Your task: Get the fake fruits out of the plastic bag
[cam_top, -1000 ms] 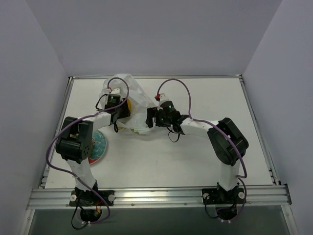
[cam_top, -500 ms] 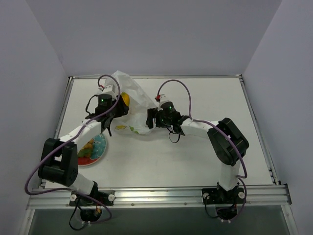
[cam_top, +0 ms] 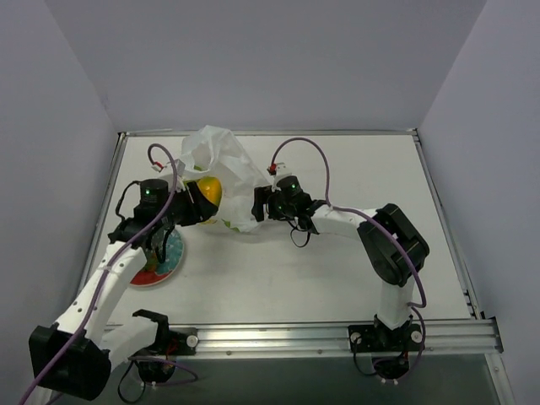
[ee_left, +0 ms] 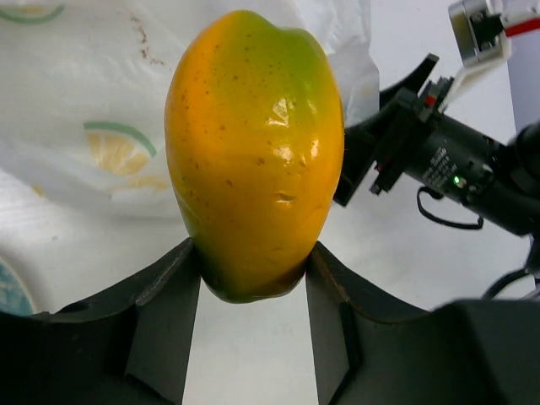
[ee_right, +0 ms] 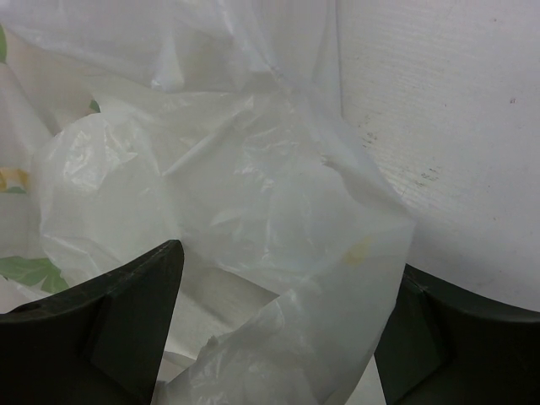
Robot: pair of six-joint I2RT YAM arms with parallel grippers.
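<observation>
My left gripper [cam_top: 202, 196] is shut on the yellow-orange, mango-shaped fruit [cam_top: 208, 191] and holds it just outside the left side of the white plastic bag [cam_top: 226, 164]. In the left wrist view the fruit [ee_left: 253, 152] stands upright between the fingers [ee_left: 169, 304], and the bag [ee_left: 76, 126] lies behind it. My right gripper [cam_top: 258, 203] is at the bag's right edge. Its jaws stand wide apart with loose bag film [ee_right: 253, 211] between them. No other fruit shows inside the bag.
The red-rimmed plate [cam_top: 162, 277] lies at the left, near my left arm, which hides part of it. Walls close in the table at the back and both sides. The right arm [ee_left: 472, 177] reaches in from the right.
My left gripper has drawn back to the left and towards the near side, bringing the mango-shaped fruit out of the bag. The left arm has folded back. The right gripper has stayed put.
</observation>
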